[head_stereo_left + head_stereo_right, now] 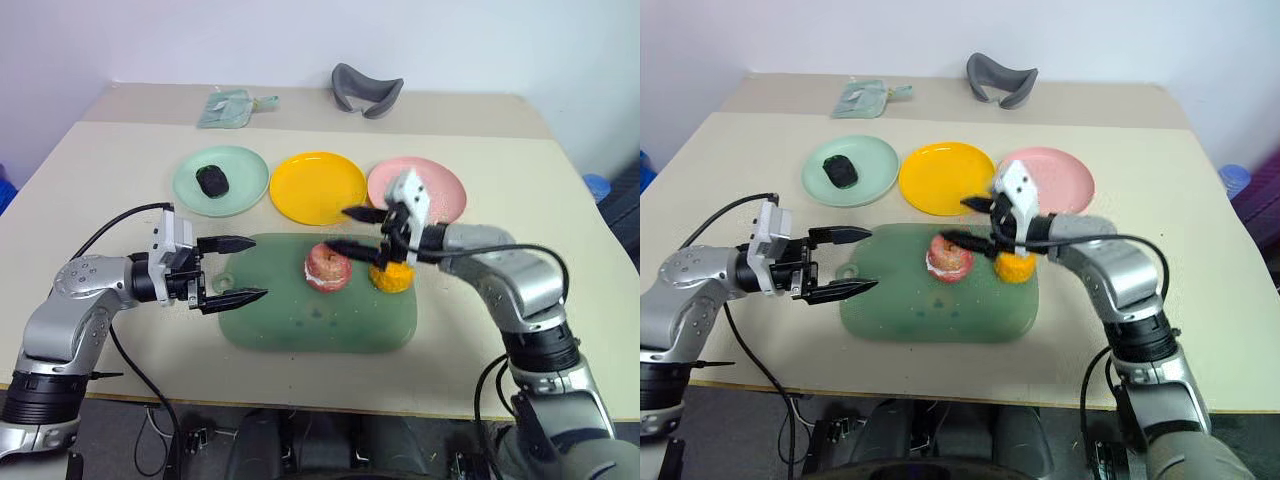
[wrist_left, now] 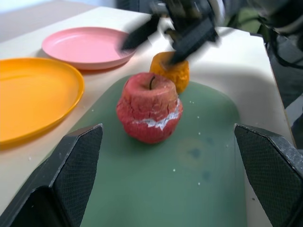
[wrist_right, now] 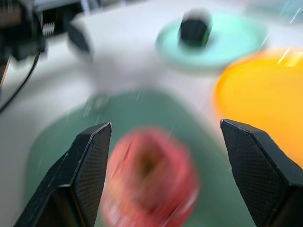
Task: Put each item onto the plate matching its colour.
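Observation:
A pink-red apple [image 1: 327, 267] and an orange-yellow fruit [image 1: 392, 276] sit on the dark green tray [image 1: 300, 325]. The dark green lumpy item [image 1: 212, 181] lies on the mint green plate [image 1: 240, 172]. The yellow plate [image 1: 318, 187] and the pink plate [image 1: 440, 190] hold nothing. My right gripper [image 1: 337, 228] hovers open just above the apple and the orange fruit, with nothing between its fingers [image 3: 90, 161]. At the tray's left edge my left gripper [image 1: 260, 267] stands open, pointing at the apple [image 2: 149, 111].
A grey curved object [image 1: 365, 90] and a pale green packet [image 1: 232, 108] lie at the back of the table. The three plates stand in a row just behind the tray. The table's front edge runs close below the tray.

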Tool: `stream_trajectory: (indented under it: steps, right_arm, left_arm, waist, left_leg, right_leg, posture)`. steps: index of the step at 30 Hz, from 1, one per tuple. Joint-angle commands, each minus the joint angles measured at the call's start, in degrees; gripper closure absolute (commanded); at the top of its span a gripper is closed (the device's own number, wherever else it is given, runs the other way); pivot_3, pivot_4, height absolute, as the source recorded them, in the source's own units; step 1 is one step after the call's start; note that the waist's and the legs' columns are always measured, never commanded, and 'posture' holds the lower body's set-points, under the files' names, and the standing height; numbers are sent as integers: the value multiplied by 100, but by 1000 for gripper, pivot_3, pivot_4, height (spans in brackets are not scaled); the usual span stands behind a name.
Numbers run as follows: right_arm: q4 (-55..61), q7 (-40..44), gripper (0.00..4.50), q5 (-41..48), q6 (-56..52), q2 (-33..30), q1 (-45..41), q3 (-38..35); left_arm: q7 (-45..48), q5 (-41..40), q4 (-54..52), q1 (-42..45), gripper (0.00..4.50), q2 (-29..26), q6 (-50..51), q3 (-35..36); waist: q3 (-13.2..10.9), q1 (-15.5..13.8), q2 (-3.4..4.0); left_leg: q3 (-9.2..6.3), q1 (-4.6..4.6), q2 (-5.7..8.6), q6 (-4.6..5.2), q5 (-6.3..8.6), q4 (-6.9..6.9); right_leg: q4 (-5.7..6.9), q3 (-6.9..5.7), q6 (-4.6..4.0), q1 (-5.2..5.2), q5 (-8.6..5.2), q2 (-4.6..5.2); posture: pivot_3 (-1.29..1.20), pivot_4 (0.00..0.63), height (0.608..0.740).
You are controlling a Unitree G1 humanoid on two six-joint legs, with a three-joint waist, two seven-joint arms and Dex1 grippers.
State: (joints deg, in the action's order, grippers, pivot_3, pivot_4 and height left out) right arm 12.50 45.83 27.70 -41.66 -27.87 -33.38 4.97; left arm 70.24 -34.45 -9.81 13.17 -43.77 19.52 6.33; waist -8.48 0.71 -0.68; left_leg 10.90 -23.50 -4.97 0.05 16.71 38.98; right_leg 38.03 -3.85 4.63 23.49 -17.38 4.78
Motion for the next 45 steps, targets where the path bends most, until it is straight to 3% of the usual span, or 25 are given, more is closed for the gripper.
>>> stream_trajectory:
  steps: [1, 12, 15, 31, 45]
  right_arm:
    - [-23, 159, 754, 50, 14, -112, 22, -21]
    - [-137, 288, 754, 150, -177, -46, 258, 77]
    - [-170, 291, 30, 108, -114, -42, 320, 79]
    - [-36, 478, 30, -325, 220, -271, 558, 549]
    - [-242, 509, 30, -415, 281, -65, 418, 600]
  left_arm:
    - [-67, -104, -218, -22, 0, 22, 19, 112]
    - [-226, -77, -327, -24, 0, 87, -2, 130]
    - [-230, -71, -305, 4, 0, 95, -12, 121]
    - [-186, -37, -227, -35, 0, 177, -87, 94]
    - [-208, -107, -447, -274, 0, 107, -4, 171]
  waist:
    - [0, -3, 0]
    - [0, 14, 1]
    - [0, 5, 0]
    - [0, 13, 1]
    - [0, 12, 1]
  left_leg:
    - [0, 0, 0, 0, 0, 0]
    - [2, 0, 0, 1, 0, 0]
    - [2, 0, 1, 1, 1, 0]
    - [2, 0, 1, 1, 0, 0]
    - [2, 0, 0, 1, 0, 0]
  right_leg:
    - [-1, 0, 0, -1, 0, 1]
    - [-1, 1, 0, 0, 0, 1]
    - [-1, 1, 0, 0, 0, 1]
    - [-1, 1, 0, 0, 0, 1]
    - [-1, 1, 0, 1, 0, 1]
  posture:
    - [0, 150, 740]
    - [0, 150, 740]
    - [0, 150, 740]
    - [0, 150, 740]
    - [0, 150, 740]
